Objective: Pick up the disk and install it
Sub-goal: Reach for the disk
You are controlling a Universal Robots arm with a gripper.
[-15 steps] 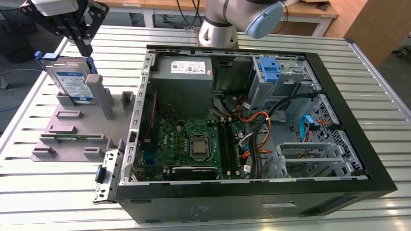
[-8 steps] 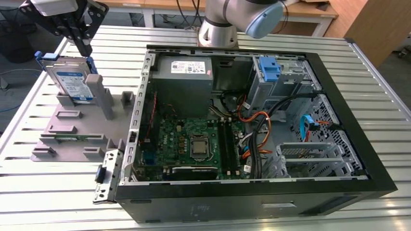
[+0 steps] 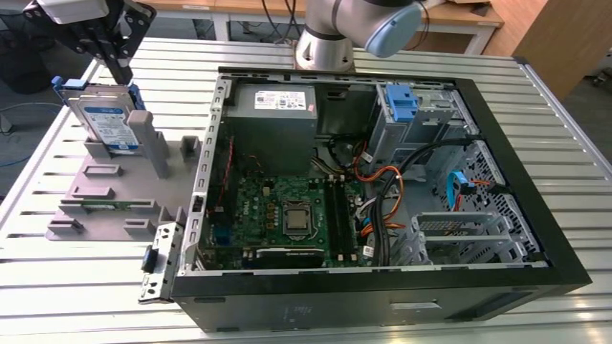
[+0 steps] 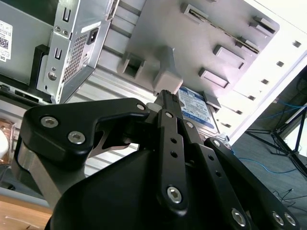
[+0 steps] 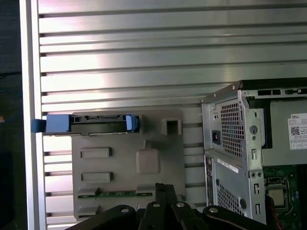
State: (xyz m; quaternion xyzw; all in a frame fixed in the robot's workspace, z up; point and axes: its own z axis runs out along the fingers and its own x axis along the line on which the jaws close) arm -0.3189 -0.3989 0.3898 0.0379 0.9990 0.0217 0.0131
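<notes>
Disk (image 3: 107, 123) stands on edge in a slot at one corner of the grey stand (image 3: 107, 195), the corner farthest from the exterior camera and away from the computer case (image 3: 566, 240). Its white-and-blue label faces out over the stand's base, and its blue carrier shows at both ends of the upper edge. In the first wrist view the disk (image 5: 98, 124) is seen edge-on along one border of the stand (image 5: 120, 143), blue tabs at either end. In the second wrist view the label of the disk (image 4: 197, 108) shows just beyond an upright post of the stand (image 4: 201, 40).

Gripper (image 3: 122, 76) hangs over that same corner of the stand, its black fingers drawn together to a narrow point and holding nothing. The tips sit close above the disk's upper edge; contact cannot be confirmed. Both wrist views show the fingers side by side with almost no gap, (image 4: 165, 94) and (image 5: 163, 188).

Computer case lies open beside the stand, on the exterior view's right of it, with the motherboard (image 3: 287, 215) and the grey power-supply box (image 3: 272, 107) exposed. Stand and case both rest on the slatted metal table (image 3: 402, 315).
</notes>
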